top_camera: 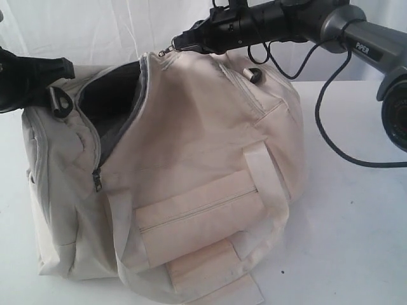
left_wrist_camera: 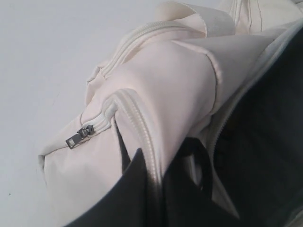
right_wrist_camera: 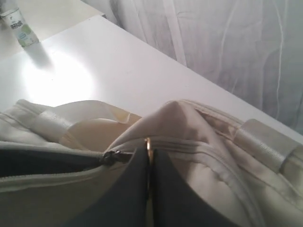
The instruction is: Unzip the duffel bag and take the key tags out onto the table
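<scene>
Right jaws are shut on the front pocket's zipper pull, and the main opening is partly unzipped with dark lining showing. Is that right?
No. The right gripper has its jaws shut on the main top zipper's pull, not the front pocket's; the exterior view shows the front pocket lower on the duffel bag, zipped shut. The main opening is partly unzipped, dark lining showing.

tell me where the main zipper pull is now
Exterior view: the zipper pull sits on top of the duffel bag, at the right end of the open gap, pinched in the right gripper.
</scene>
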